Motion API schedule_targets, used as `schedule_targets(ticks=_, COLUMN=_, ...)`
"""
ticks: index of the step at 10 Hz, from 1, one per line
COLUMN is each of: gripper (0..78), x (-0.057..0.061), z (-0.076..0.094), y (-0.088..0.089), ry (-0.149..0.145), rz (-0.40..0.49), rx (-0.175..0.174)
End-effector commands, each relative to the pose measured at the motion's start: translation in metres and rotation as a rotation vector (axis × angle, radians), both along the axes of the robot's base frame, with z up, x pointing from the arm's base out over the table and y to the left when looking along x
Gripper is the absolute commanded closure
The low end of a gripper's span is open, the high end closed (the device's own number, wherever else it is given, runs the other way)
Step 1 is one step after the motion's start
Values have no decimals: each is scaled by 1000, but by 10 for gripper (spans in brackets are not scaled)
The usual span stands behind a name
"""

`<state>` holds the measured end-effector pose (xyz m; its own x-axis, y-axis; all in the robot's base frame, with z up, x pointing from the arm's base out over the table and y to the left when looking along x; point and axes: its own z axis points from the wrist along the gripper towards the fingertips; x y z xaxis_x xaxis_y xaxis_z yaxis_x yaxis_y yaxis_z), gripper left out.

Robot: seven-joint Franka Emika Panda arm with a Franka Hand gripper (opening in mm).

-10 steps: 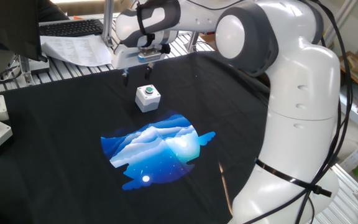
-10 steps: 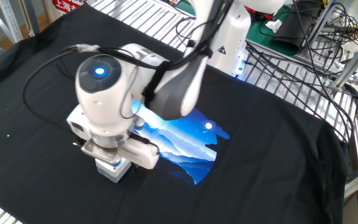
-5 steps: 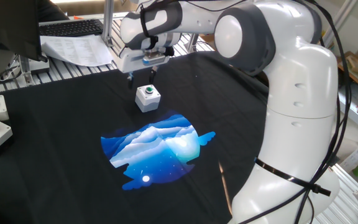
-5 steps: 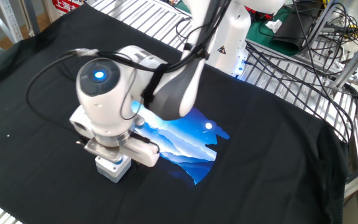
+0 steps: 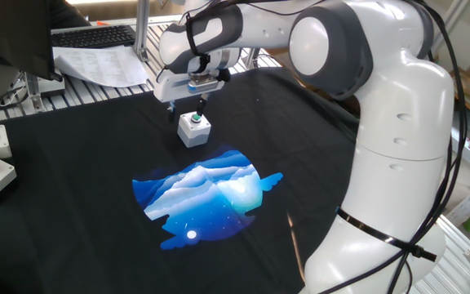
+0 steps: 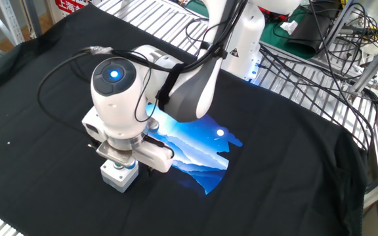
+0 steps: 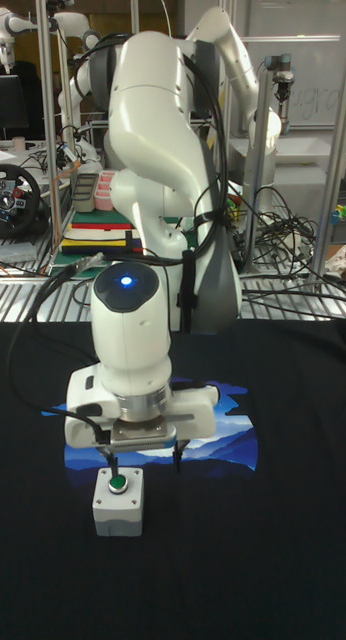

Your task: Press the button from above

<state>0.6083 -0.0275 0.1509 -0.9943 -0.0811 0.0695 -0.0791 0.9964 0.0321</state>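
Your jaws stand open and hold nothing, one finger (image 7: 110, 466) right above the button (image 7: 116, 485), the other (image 7: 177, 461) off beside its grey box (image 7: 118, 511) on the table (image 7: 273, 540).

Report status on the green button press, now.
Gripper above the box, jaws open. One finger hangs over the green button; contact unclear. Nothing in the way.

Gripper (image 7: 143, 463) (fingers spread apart) hangs just above the button (image 7: 116, 485).
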Motion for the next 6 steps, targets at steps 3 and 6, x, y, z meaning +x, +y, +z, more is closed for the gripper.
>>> schedule_targets(ticks=3, gripper=2, x=8, z=3, y=-2, ry=-16, rz=5, rx=11)
schedule_targets(ticks=6, gripper=2, x=12, z=-4, y=0, ry=-20, rz=3, rx=16)
